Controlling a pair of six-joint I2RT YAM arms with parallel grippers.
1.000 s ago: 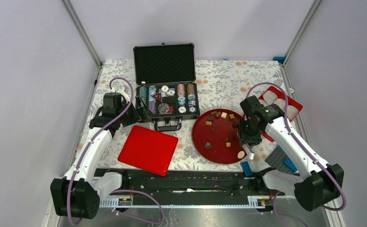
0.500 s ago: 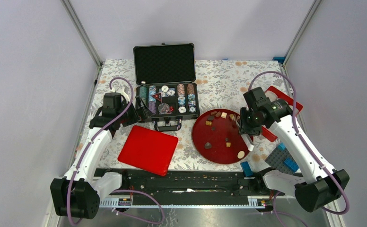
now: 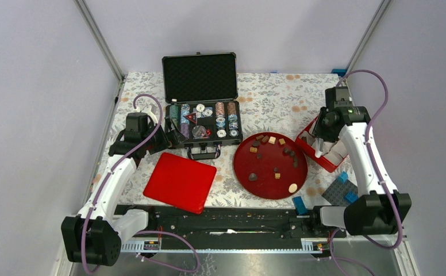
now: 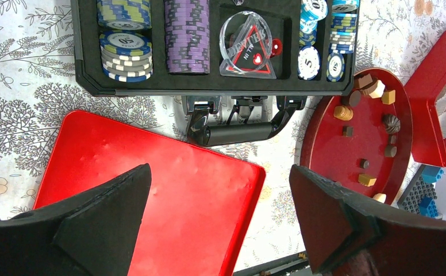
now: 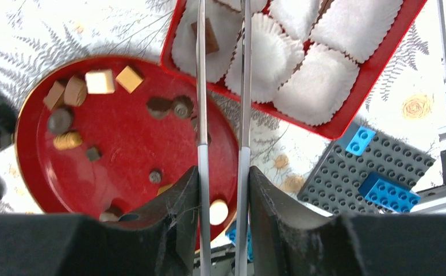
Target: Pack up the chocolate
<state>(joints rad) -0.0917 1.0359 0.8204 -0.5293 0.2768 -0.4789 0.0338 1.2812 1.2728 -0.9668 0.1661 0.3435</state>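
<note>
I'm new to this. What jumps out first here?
A round red plate of scattered chocolate pieces sits right of centre. Behind it, leftward, an open black case shows stacked poker chips. The right end effector hangs over a red box of white paper cups.

Bright, even white light falls from overhead on the tabletop (image 3: pixel 266 95). It leaves only faint, soft-edged shadows close around whatever stands there, and the overhead view is sharp from edge to edge. In the left wrist view the red lid (image 4: pixel 152 190) carries a broad dull sheen and the clear triangle (image 4: pixel 245 46) glints, while the left claw (image 4: pixel 219 172), close to the lens, looks dark and slightly soft. In the right wrist view the white paper cups (image 5: pixel 318 86) are bright, with their pleated edges still clear.
</note>
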